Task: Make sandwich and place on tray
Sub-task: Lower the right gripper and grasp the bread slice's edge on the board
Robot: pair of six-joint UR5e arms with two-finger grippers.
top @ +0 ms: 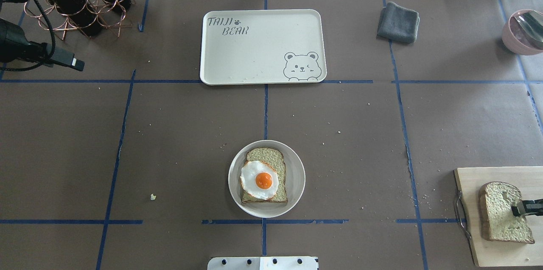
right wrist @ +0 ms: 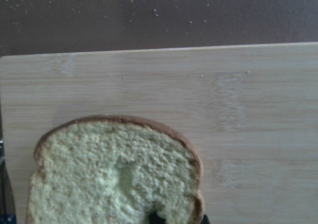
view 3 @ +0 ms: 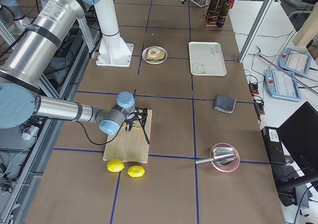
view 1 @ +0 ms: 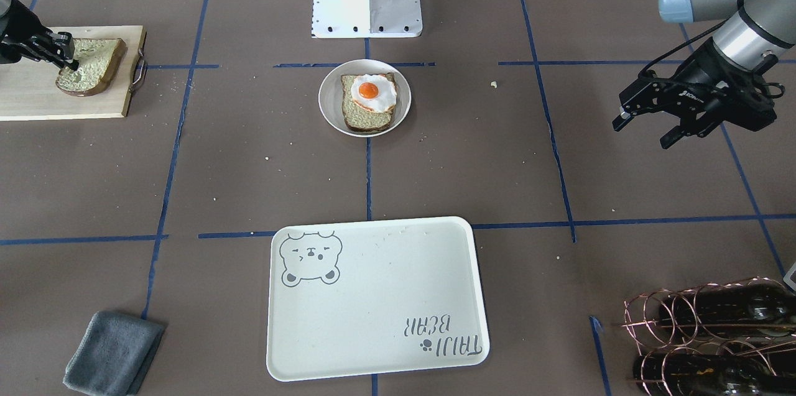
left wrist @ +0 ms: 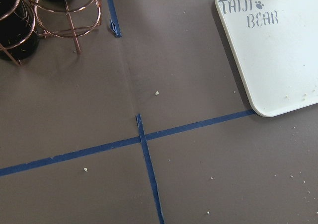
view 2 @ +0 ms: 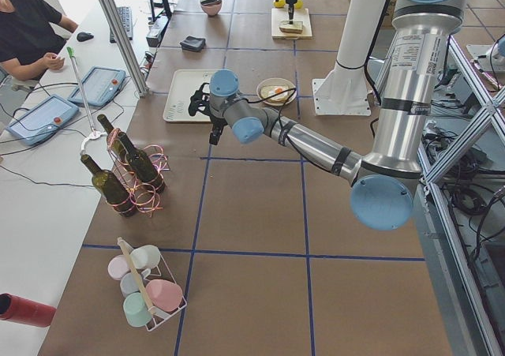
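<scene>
Cream-white rectangular bear-print tray (view 1: 373, 296) lies bare, well apart from the food. Small round white plate (view 1: 324, 101) holds one tan bread slice (view 1: 364, 117) with the white fried egg (view 1: 372, 92) on top. Second bread slice (view 1: 93, 60) sits on the pale wooden cutting board (view 1: 37, 94). Right gripper (view 1: 67, 53) is at its edge, one fingertip on the crumb; whether it has clamped, cannot tell. Left gripper (view 1: 640, 133) hangs spread, empty. Step, as I judge it: fetching the top slice. Next move calls for a firm pinch, then squaring the slice over the egg.
</scene>
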